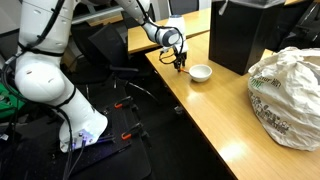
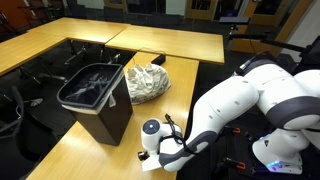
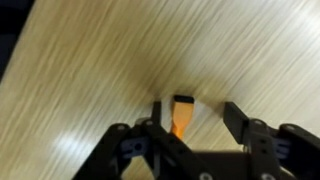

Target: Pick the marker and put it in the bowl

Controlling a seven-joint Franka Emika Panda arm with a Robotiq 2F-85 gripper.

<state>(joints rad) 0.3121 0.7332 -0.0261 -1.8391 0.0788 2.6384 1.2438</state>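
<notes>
Wide open and holding nothing, with gripper [image 3: 195, 108] low by the long bench [image 1: 230, 120] edge, orange marker [image 3: 182, 115] flat on the wood between the fingers [image 3: 238, 118], long way likely pointing straight ahead, white bowl [image 1: 201, 72] just beside.

Green print on the bag [image 1: 285, 95] is too blurred to read.

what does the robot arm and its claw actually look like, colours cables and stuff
The arm is glossy white, built from fat rounded links with dark seams at the joints. A thin black cable runs along the link near the wrist. The claw is matte black, with two blocky fingers. No markings are legible.
</notes>
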